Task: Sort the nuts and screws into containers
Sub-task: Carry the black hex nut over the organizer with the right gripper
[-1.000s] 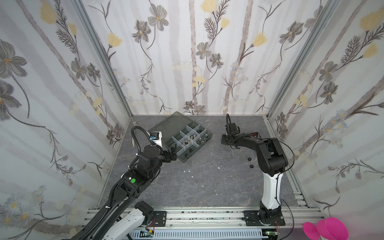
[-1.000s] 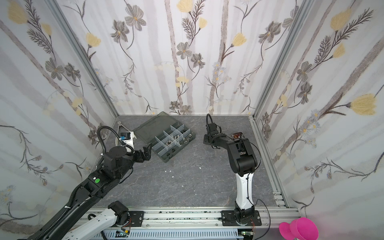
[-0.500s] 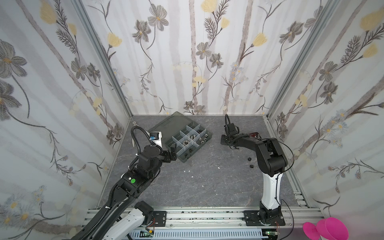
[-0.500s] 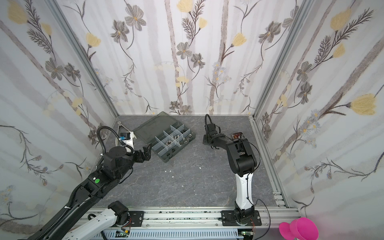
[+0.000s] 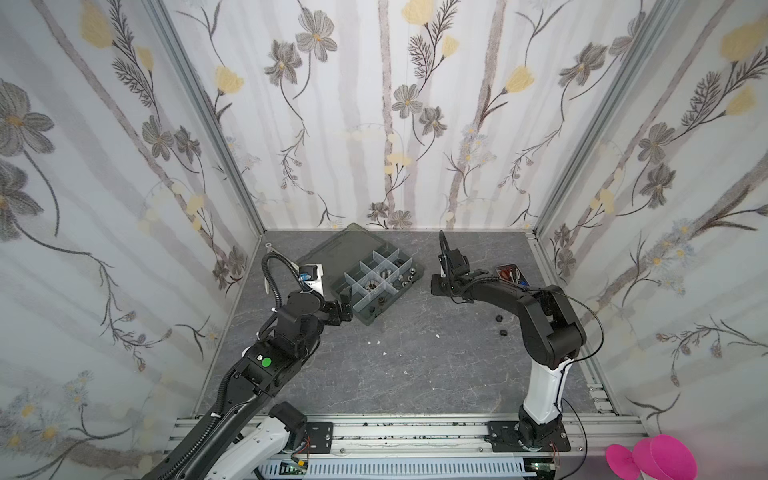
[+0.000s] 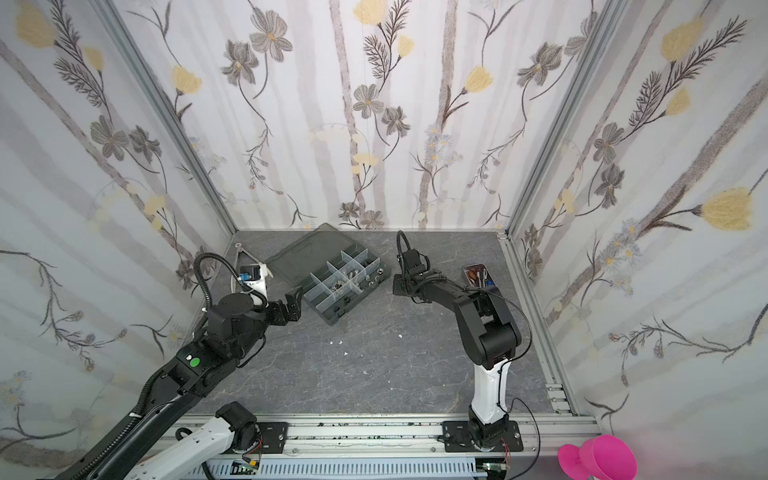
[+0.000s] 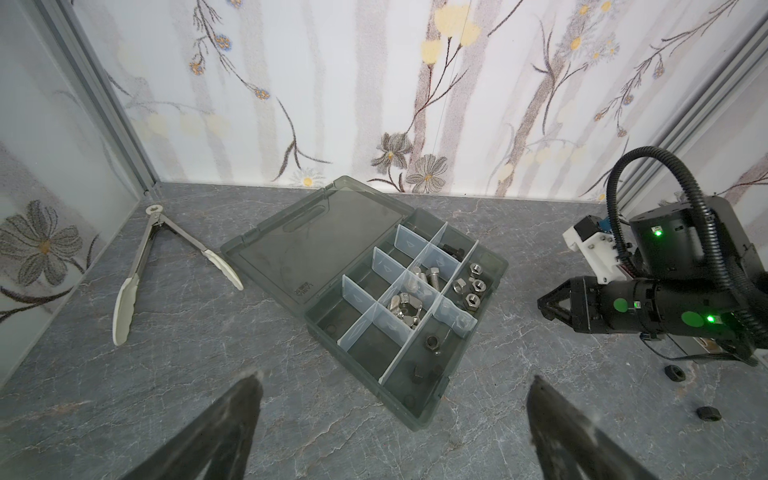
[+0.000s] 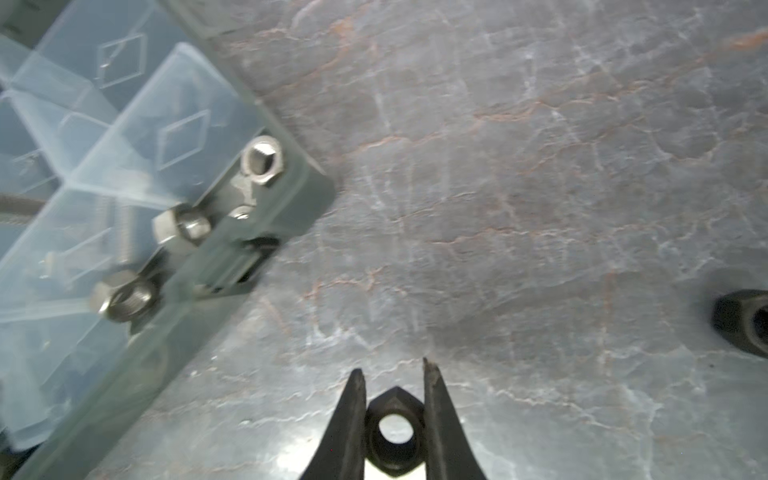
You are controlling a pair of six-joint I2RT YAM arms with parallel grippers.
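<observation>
Right gripper (image 8: 392, 365): pinching a black nut (image 8: 392, 432) between nearly closed jaws, sitting at 3 o'clock of the organizer box (image 5: 368, 318).
Left gripper (image 7: 395, 377): gaping wide, holding nothing, waiting at the box's 8 o'clock.
Loose nuts (image 5: 500, 318): lying on the table (image 5: 415, 374) at the box's 4 o'clock.

Matte black nut (image 8: 392, 432), smoky translucent plastic box (image 7: 324, 241).

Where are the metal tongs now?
In the left wrist view, the tongs lie on the table, far left, beside the open lid of the organizer box.
</observation>
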